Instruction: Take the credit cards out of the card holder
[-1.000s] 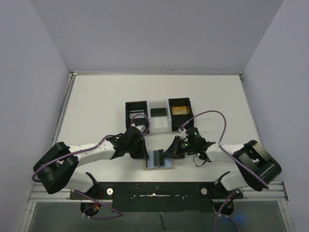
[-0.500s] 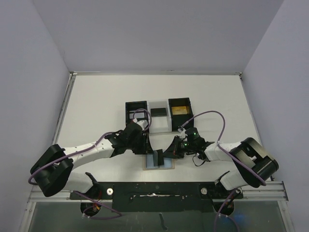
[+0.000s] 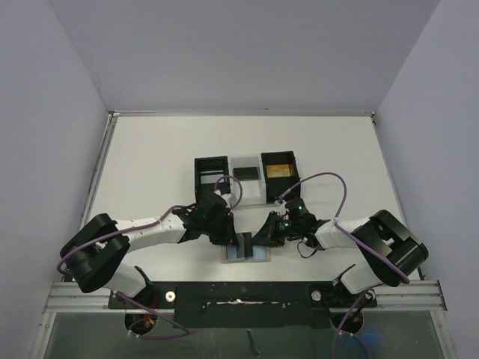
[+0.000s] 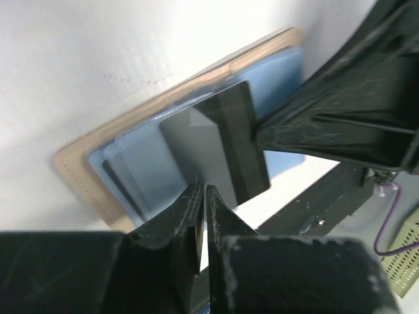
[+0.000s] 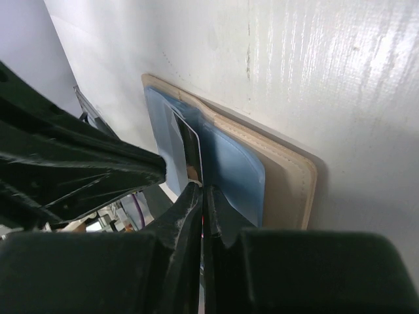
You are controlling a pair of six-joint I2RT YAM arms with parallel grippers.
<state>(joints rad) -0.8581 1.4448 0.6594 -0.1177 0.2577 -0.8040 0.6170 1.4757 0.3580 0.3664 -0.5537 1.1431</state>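
Tan card holder [image 3: 258, 255] lies opened flat on the white table [image 3: 150, 164], right at the near edge and smack between the two arms. Both blue-grey inner panels [image 5: 230, 171] face up, with the tan rim showing all round in the wrist views [image 4: 84, 175].

A dark card [image 3: 245, 242] stands up out of the middle of it, roughly along the fold, tilted rather than lying flat.

The left gripper [image 3: 233, 239] comes in from the left. In its own camera the jaws [image 4: 203, 196] are closed down to a thin slit right on the near edge of the card [image 4: 222, 140], so it looks like it's pinching it.

The right gripper [image 3: 259, 239] comes in from the other side. Its jaws are pressed together, with the tips [image 5: 202, 190] sitting at the edge of the card [image 5: 189, 147], down over the right panel. Honestly can't tell if that one has the card between its fingers or is just touching it.

Further back on the table sits a row of three open boxes, the outer two black and the middle one white. There's something dark in the middle one and something yellowish in the right one
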